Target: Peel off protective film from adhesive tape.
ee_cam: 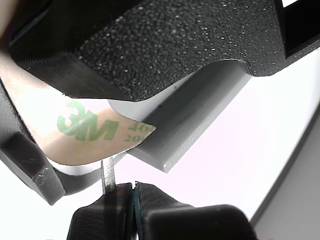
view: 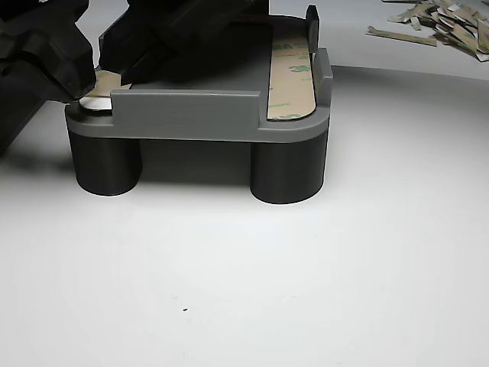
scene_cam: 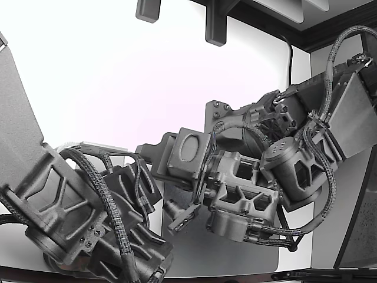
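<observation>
A tan protective film (ee_cam: 90,132) with a green 3M print curls up off the grey fixture (ee_cam: 190,120) in the wrist view. A thin pale strip of it (ee_cam: 106,175) runs down to my gripper (ee_cam: 132,192), whose black fingertips are pressed together. In the other view, the gripper (view: 84,73) sits at the left end of the grey fixture (view: 183,115), with the lifted film corner (view: 107,80) right beside its tip. A second tape strip (view: 290,76), with its printed liner lying flat, fills the fixture's right slot.
The fixture stands on two dark round legs (view: 286,168) on a white table. A pile of peeled film scraps (view: 447,23) lies at the far right. In the exterior view two dark arms (scene_cam: 76,218) (scene_cam: 283,159) crowd over a grey plate (scene_cam: 235,253).
</observation>
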